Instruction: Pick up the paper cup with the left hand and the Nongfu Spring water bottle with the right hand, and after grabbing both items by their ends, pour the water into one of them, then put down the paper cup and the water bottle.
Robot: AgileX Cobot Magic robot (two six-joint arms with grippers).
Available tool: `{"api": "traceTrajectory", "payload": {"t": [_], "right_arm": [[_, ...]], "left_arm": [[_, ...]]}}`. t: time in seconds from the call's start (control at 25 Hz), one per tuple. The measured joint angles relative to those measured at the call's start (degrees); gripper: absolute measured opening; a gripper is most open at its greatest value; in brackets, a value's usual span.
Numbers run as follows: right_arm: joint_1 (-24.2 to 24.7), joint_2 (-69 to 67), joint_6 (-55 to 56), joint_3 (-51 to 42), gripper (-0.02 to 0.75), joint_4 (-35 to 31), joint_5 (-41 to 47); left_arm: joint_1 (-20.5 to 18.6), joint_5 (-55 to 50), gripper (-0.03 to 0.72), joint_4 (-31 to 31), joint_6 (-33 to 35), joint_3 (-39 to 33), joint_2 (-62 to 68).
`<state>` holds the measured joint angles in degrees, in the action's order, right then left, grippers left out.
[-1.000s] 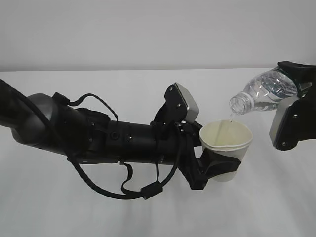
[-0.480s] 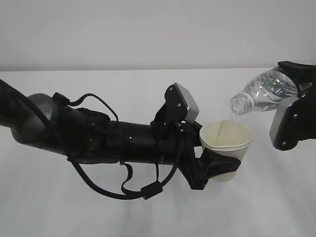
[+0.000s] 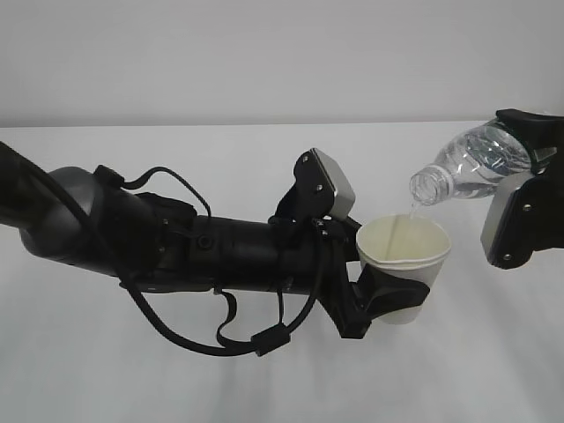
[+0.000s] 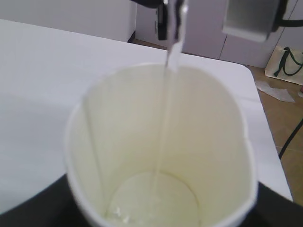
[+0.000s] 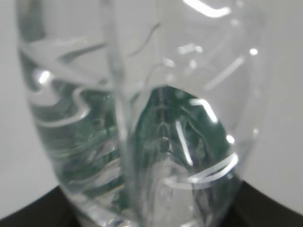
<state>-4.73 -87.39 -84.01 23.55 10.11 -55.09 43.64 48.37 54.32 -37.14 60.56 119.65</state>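
Above the white table (image 3: 132, 370), the left gripper (image 3: 392, 295) clamps the paper cup (image 3: 404, 251) around its lower wall, upright. Tilted neck-down just above its rim, the Nongfu Spring water bottle (image 3: 471, 163) sits in the right gripper (image 3: 529, 167), apparently gripped by its base; a thin stream (image 4: 163, 123) falls inside.

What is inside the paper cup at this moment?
A thin stream of water falls from the bottle into the cup, and a shallow pool lies on its bottom. Most of the cup's outside and of the left hand below it is hidden in the left wrist view.
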Motion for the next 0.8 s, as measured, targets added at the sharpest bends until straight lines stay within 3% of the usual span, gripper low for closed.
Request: {"api": "traceTrajectory", "payload": {"t": [0.8], "right_arm": [[0.00,0.00,0.00,0.00,0.406,0.00,0.00]], "left_arm": [[0.00,-0.10,0.481,0.00,0.00,0.00,0.00]]}}
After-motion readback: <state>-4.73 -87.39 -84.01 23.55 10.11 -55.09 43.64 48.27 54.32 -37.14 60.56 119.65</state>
